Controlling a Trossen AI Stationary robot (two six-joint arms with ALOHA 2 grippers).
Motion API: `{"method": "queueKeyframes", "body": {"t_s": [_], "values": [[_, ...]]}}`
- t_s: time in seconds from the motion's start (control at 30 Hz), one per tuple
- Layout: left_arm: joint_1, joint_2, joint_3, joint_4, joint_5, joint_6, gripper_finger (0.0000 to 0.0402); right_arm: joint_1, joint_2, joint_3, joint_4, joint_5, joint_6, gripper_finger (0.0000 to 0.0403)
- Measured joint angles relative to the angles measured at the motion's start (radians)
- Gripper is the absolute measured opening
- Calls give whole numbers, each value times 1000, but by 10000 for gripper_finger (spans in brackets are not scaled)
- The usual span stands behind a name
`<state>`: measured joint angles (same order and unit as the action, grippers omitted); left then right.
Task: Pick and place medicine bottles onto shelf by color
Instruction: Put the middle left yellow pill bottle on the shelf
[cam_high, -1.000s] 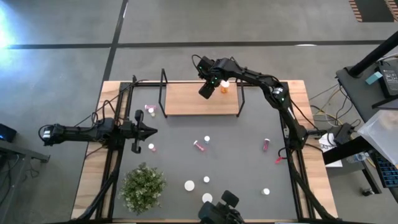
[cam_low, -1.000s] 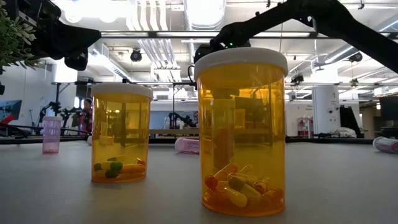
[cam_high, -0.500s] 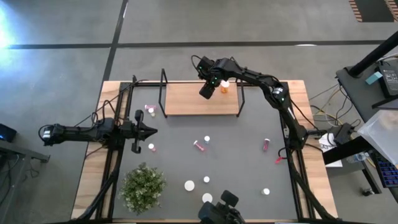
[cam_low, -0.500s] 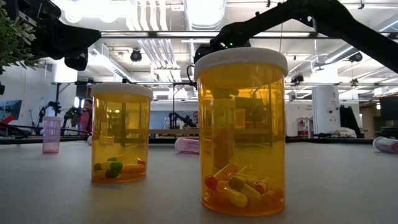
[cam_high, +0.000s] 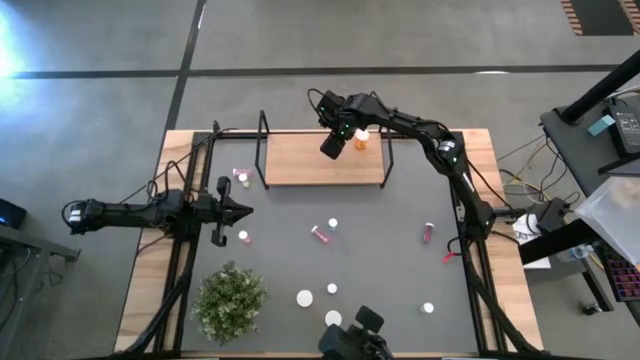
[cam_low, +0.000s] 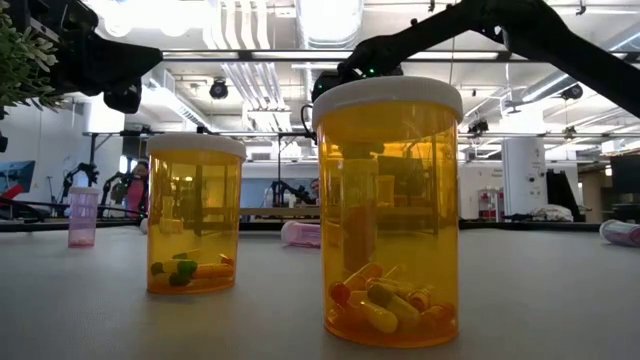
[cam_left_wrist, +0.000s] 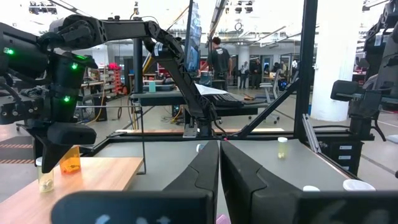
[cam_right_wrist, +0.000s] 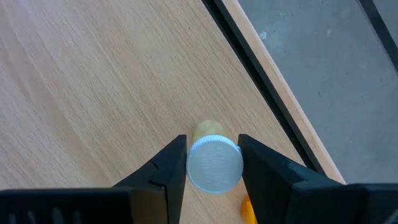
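1. White-capped and pale yellowish in body, the small bottle (cam_right_wrist: 214, 163) stands directly between the two fingers of the right gripper (cam_right_wrist: 212, 163), seen cap-on from above in the right wrist view.
2. Its long axis runs upright, straight along the gripper's line of approach, so the fingers flank the cap on either side.
3. The right jaws look closed to about the cap's width, each finger touching or very nearly touching it; I judge they have hold of the bottle, though contact cannot be fully confirmed.
4. Beneath the jaws lies the light wood of the shelf (cam_high: 300, 160); whether the bottle's base rests on the board or hangs just above it cannot be told.
5. An orange bottle (cam_left_wrist: 70, 161) stands on the same board, just beside the jaws on one side.
6. The likely coming move is a release, which needs the fingers to spread sideways away from the cap without tipping it.
7. The left gripper (cam_high: 222, 209) waits well apart at the table's left edge, fingers pressed together with nothing between them; the right arm is plainly the nearer one.
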<state>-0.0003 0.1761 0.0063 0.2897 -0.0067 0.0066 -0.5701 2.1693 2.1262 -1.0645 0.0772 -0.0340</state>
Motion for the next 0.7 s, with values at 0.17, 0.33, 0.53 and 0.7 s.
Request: {"method": "queueKeyframes", "body": {"t_s": [0.17,0.33,0.53,0.7], "values": [[0,0,0,0,0,0,0,0,0,0,0,0,16,143],[0,0,0,0,0,0,0,0,0,0,0,0,16,147],[0,0,0,0,0,0,0,0,0,0,0,0,16,181],[0,0,0,0,0,0,0,0,0,0,2,2,15,211]]}}
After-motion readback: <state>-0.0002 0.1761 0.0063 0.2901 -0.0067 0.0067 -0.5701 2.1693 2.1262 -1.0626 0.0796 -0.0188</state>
